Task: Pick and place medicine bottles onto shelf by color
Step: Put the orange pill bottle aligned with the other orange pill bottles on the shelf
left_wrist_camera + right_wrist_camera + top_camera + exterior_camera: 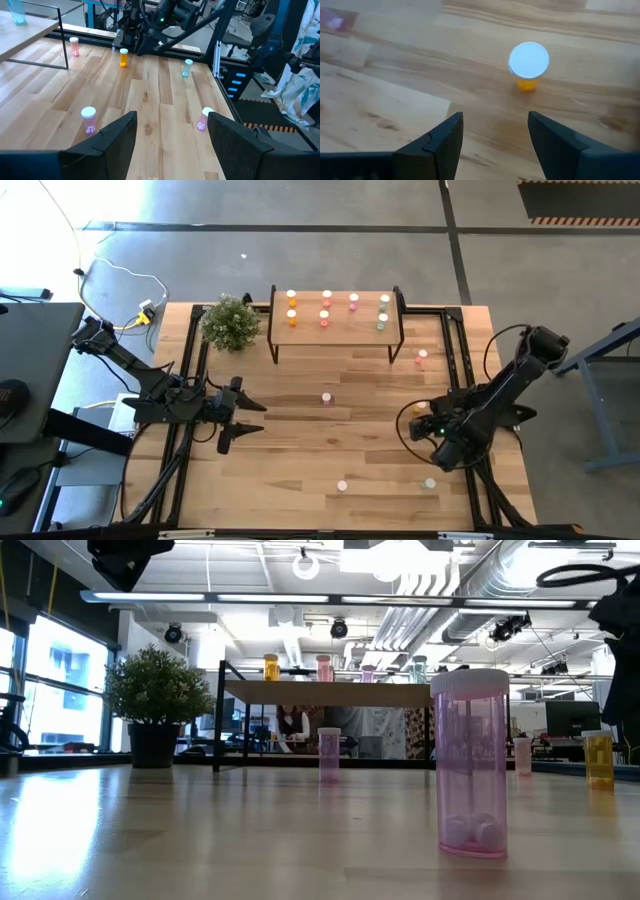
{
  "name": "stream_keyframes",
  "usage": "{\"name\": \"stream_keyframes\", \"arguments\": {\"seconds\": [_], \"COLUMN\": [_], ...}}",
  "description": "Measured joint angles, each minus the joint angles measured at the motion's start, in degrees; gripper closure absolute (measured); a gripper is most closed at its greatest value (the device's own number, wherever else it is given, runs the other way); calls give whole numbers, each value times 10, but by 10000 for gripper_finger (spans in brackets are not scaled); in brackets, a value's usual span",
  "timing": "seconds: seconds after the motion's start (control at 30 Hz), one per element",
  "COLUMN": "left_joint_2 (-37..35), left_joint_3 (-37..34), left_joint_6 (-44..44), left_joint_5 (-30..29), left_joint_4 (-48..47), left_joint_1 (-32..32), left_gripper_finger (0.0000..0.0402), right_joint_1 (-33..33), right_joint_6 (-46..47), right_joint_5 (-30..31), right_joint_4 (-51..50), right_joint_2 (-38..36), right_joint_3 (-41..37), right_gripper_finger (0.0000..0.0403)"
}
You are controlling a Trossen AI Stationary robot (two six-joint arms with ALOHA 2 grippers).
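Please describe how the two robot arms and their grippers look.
Both arms are dark, jointed links. The left gripper and right gripper each have two broad black fingers with angled tips. A black cable loops beside the right arm, where a small green light glows.

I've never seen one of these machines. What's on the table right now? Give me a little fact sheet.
shelf: at the table's far edge, seven bottles on top
loose bottles: five on the tabletop
orange bottle: upright, just ahead of the right claw
right claw: open, empty
left claw: open, empty, waiting at the left side
potted plant: beside the shelf
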Motion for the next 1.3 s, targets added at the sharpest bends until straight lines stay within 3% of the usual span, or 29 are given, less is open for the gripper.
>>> {"name": "stream_keyframes", "arguments": {"seconds": [0.73,1.3], "left_joint_2": [0,0], "left_joint_3": [0,0], "left_joint_6": [-2,0], "left_joint_5": [0,0], "left_joint_4": [1,1], "left_joint_1": [0,0], "left_gripper_finger": [167,167], "right_joint_1": [-72,-144], "right_joint_6": [-11,-85], "right_joint_5": [14,-12], "right_joint_4": [-54,-47], "right_joint_2": [42,42], "right_joint_3": [0,0], "right_gripper_finger": [190,190]}}
